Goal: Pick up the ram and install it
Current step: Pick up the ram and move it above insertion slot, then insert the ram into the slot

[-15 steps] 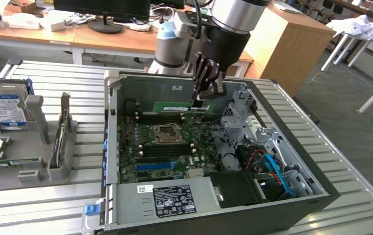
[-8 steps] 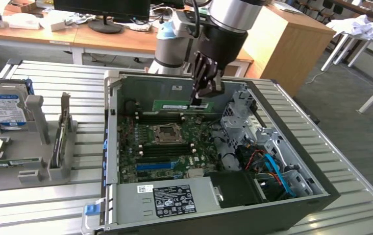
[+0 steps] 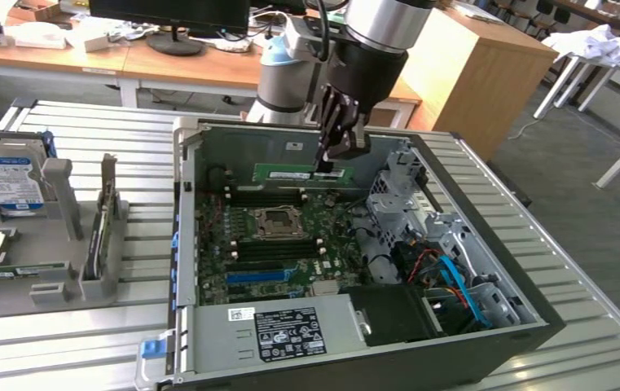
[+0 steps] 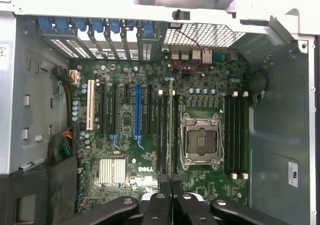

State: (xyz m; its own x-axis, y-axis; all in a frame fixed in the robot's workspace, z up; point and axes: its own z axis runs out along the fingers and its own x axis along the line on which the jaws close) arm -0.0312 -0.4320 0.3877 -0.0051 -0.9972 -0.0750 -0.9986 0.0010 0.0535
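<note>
Because the ram (image 3: 283, 173) must seat edge-first in a motherboard (image 3: 271, 244) slot, my gripper (image 3: 331, 169) pinches one end, holding it level above.

The exterior camera stands off my arm, high and slanted, seeing the whole open black-and-grey metal computer case (image 3: 484, 352) on the ribbed silver metal table (image 3: 71, 342). My wrist camera, behind my gripper (image 4: 170, 183), faces into that case (image 4: 280, 135) from close. Both views share its green motherboard (image 3: 217, 244) (image 4: 212, 182) and square silver processor socket (image 3: 278, 221) (image 4: 201, 141).
</note>
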